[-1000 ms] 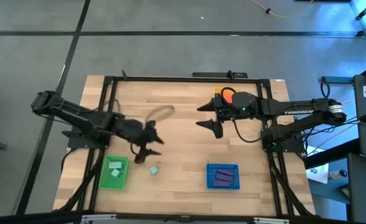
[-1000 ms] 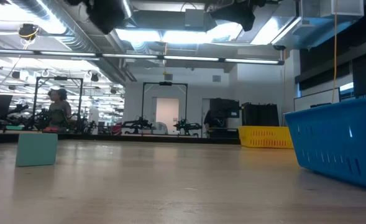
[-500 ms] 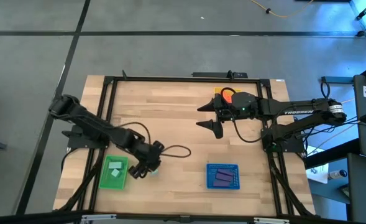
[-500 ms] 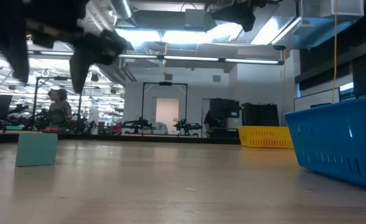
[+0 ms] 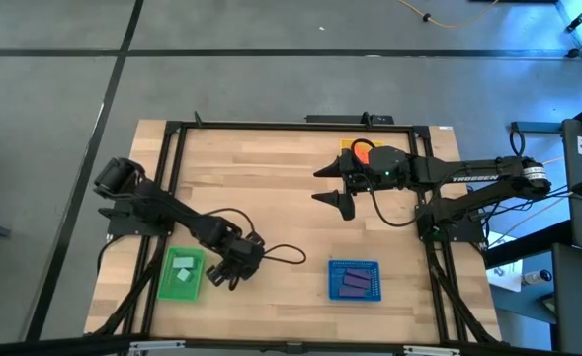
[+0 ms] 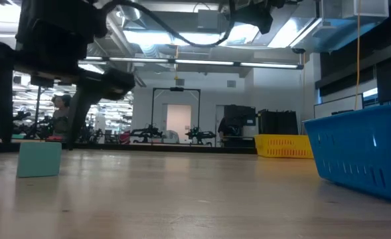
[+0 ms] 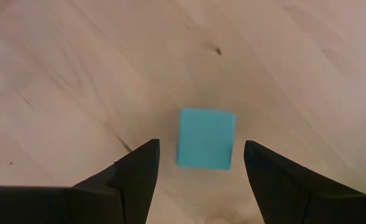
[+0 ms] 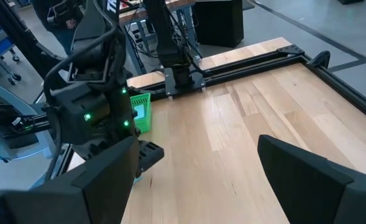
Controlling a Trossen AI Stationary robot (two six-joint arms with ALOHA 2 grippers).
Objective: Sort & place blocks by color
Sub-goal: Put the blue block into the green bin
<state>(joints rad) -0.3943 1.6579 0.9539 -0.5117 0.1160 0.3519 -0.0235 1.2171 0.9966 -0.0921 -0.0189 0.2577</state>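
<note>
The left gripper (image 5: 233, 276) hung low over the near-left part of the wooden desk (image 5: 281, 188), just right of the green tray (image 5: 180, 274), with its jaws apart and straddling a single mint-green cube (image 7: 205, 138) that sat flat on the desk between them, touching neither finger. In the low view the same cube (image 6: 40, 159) stood on the desk at the left with the dark fingers (image 6: 79, 119) coming down on either side of it. The green tray held two pale mint blocks (image 5: 183, 268). The blue tray (image 5: 354, 279), at the near right, held purple blocks (image 5: 355, 283) lying side by side. The yellow tray (image 6: 284, 145) showed at the far side of the desk in the low view; from above it was mostly hidden by the right arm, with an orange-red block (image 5: 363, 148) peeking out beside it. The right gripper (image 5: 334, 185) waited over the far-right middle of the desk, raised, its jaws wide apart and holding nothing. A person (image 6: 62, 117) stood in the room beyond the desk.
</note>
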